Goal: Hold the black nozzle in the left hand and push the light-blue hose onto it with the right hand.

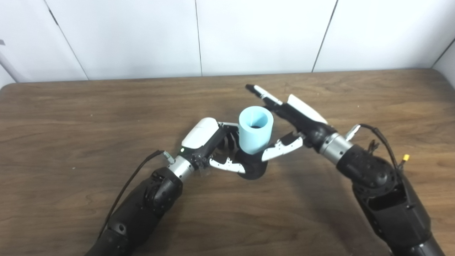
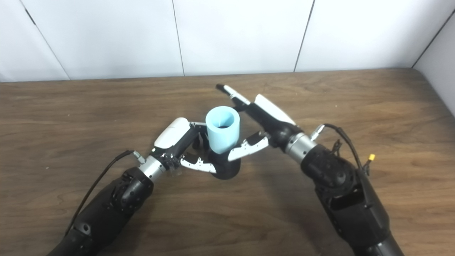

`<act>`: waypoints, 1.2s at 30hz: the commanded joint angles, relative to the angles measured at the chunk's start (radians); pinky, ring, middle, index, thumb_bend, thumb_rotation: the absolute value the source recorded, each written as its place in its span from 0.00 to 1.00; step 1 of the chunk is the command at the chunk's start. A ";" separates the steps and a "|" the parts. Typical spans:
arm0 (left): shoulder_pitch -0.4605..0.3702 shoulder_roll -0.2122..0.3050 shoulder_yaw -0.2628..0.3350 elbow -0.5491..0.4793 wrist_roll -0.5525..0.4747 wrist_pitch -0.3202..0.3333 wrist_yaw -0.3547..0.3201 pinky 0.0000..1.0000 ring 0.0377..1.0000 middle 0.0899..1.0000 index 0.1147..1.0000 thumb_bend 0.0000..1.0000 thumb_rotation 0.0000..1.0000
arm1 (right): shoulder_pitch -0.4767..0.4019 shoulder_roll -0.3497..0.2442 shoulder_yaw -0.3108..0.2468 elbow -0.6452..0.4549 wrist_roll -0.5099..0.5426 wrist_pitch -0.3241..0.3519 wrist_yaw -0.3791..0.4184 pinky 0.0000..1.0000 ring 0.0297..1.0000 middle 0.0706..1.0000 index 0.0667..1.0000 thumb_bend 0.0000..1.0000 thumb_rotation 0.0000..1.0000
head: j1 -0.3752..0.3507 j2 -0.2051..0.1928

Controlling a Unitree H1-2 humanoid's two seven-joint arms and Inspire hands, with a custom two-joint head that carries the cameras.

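At the centre of the frame your left hand [image 1: 213, 149] is clasped around the black nozzle [image 1: 253, 167], and the light-blue hose [image 1: 255, 129] stands upright on it, its open mouth tilted towards the camera. Your right hand [image 1: 291, 124] sits just right of the hose with thumb and fingers spread around it; whether they actually press on it is unclear. The hose's long axis runs straight down into the nozzle, so any further push goes downward along that line.
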 commanded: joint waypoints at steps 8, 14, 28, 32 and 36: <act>0.072 0.025 -0.048 0.085 0.059 0.091 -0.113 0.36 0.39 0.44 0.44 0.50 0.00 | -0.044 -0.147 -0.064 -0.058 0.119 0.058 0.109 0.91 1.00 1.00 1.00 1.00 0.33 | -0.002 -0.001; 0.071 0.028 -0.049 0.084 0.056 0.089 -0.117 0.36 0.39 0.44 0.44 0.50 0.00 | -0.044 -0.220 -0.089 -0.083 0.134 0.066 0.133 0.90 1.00 1.00 1.00 1.00 0.32 | -0.005 -0.003; 0.057 0.029 -0.058 0.113 0.066 0.073 -0.099 0.37 0.41 0.43 0.42 0.50 0.00 | 0.020 -0.186 -0.187 -0.019 -0.032 -0.585 -0.048 0.91 0.99 1.00 1.00 0.71 0.80 | -0.007 -0.017; 0.055 0.026 -0.059 0.119 0.061 0.062 -0.092 0.37 0.41 0.43 0.42 0.50 0.00 | 0.011 -0.181 -0.178 -0.052 -0.118 -0.599 -0.044 0.96 1.00 1.00 1.00 0.72 0.92 | -0.005 -0.018; 0.055 0.026 -0.059 0.121 0.064 0.064 -0.089 0.37 0.41 0.42 0.43 0.50 0.00 | -0.007 -0.182 -0.156 -0.088 -0.126 -0.590 -0.020 0.97 0.99 1.00 1.00 0.73 0.99 | -0.005 -0.018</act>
